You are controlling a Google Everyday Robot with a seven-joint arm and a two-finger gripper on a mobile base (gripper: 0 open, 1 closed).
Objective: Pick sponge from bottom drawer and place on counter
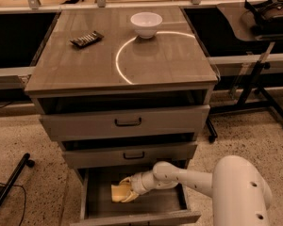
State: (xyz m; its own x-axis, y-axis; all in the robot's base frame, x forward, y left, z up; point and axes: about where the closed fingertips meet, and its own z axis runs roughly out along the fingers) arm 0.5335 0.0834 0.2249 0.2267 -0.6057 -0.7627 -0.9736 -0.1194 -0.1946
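Floor [33, 140]: speckled beige, terrazzo-like.
Back: pale ledge [9, 72] running left and right, dark recess [14, 36] above it.
Right: side table [236, 13], grey top, black legs on castors; dark headset [269, 8] lying on it.
Lower left: black strut [9, 185] with a castor, slanting across the floor.
Light: warm, dim.
Gripper [125, 192]: low inside the open bottom drawer [155, 202].
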